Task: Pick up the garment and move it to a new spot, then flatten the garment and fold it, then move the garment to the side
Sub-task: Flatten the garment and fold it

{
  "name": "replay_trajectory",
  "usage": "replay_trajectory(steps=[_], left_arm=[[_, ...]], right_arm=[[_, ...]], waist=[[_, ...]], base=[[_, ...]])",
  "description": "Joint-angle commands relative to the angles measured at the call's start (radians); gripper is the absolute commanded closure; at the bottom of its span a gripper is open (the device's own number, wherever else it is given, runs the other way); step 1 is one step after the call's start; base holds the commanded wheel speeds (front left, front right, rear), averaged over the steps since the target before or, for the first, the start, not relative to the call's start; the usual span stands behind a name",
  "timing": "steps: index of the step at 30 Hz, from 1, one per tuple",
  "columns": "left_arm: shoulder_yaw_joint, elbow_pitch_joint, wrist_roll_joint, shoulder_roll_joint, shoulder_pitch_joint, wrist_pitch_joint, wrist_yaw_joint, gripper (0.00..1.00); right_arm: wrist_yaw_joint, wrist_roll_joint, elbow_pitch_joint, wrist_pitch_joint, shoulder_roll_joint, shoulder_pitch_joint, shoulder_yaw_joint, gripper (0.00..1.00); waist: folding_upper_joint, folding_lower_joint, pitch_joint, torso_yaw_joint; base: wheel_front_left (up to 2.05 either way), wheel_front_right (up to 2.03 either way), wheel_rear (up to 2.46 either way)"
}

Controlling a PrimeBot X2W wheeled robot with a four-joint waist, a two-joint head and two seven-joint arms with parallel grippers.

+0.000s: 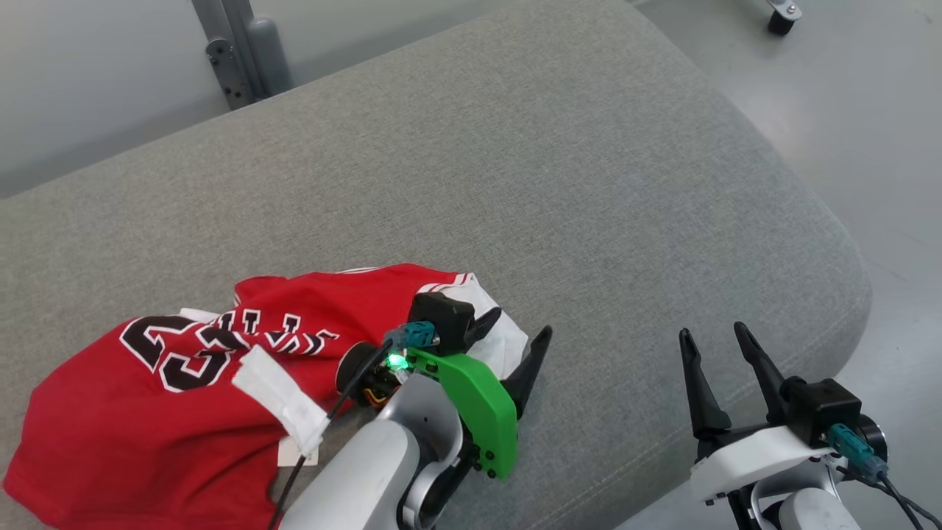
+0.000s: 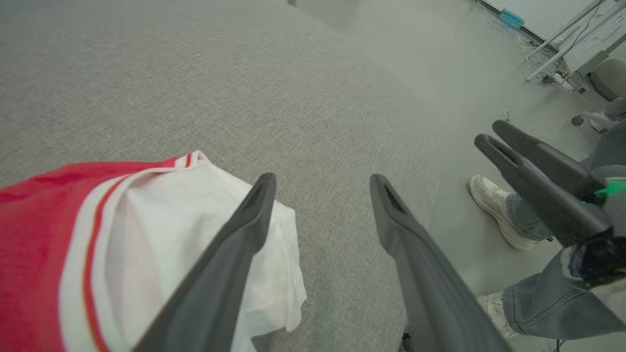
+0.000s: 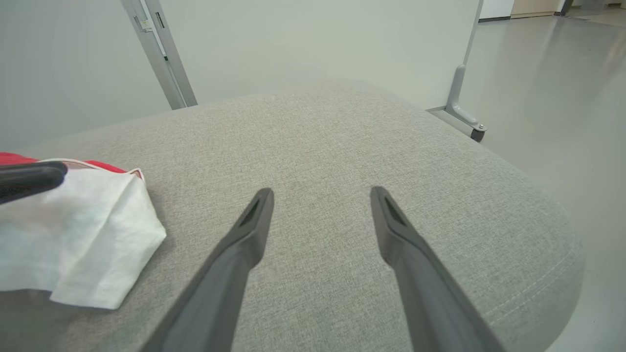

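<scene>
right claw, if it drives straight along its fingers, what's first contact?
Probably the grey cushion itself: the open right claw points across bare fabric, with the garment's white corner off to its left. How soon it touches is unclear.

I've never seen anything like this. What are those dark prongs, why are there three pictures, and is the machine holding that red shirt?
It is a two-armed robot. The dark prongs are the fingers of its hands. One picture comes from a camera on its head, the other two from cameras on each wrist, looking along the fingers. On the grey cushioned surface lies a crumpled red jersey with a white lining. The left hand is open beside the jersey's white edge and grips nothing. The right hand is open too, over bare cushion. In the left wrist picture a person's shoe stands on the floor.
</scene>
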Motion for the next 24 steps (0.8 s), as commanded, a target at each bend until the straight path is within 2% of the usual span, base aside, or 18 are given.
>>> replay_trajectory(steps=[1,4,9,13,16,20,24], left_arm=[[0.006,-0.030,-0.014,0.001,0.024,-0.016,-0.005,0.00],[0.037,-0.139,-0.026,0.045,0.072,-0.051,0.009,0.00],[0.126,-0.300,0.001,0.149,0.216,-0.144,0.092,0.00],[0.198,-0.353,0.016,0.218,0.360,-0.244,0.153,0.00],[0.243,-0.356,0.044,0.239,0.442,-0.363,0.186,0.00],[0.313,-0.309,0.046,0.226,0.548,-0.482,0.233,0.00],[0.370,-0.250,0.076,0.206,0.616,-0.506,0.210,0.00]], right_arm=[[0.000,-0.008,-0.003,-0.003,0.000,0.009,-0.002,0.00],[0.000,-0.024,-0.008,-0.003,0.000,0.018,-0.006,0.00],[0.000,-0.054,-0.032,-0.003,-0.001,0.030,-0.019,0.00],[0.000,-0.073,-0.060,-0.003,-0.012,0.042,-0.023,0.00],[0.000,-0.077,-0.080,-0.003,-0.021,0.043,-0.028,0.00],[0.000,-0.083,-0.099,-0.003,-0.028,0.057,-0.034,0.00],[0.000,-0.084,-0.095,-0.003,-0.032,0.084,-0.041,0.00]], waist=[[0.0000,0.0000,-0.019,0.039],[0.0000,0.0000,-0.045,0.081],[0.0000,0.0000,-0.101,0.145],[0.0000,0.0000,-0.143,0.191],[0.0000,0.0000,-0.161,0.223],[0.0000,0.0000,-0.181,0.254],[0.0000,0.0000,-0.202,0.283]], base=[[0.00,0.00,0.00],[0.00,0.00,0.00],[0.00,0.00,0.00],[0.00,0.00,0.00],[0.00,0.00,0.00],[0.00,0.00,0.00],[0.00,0.00,0.00]])
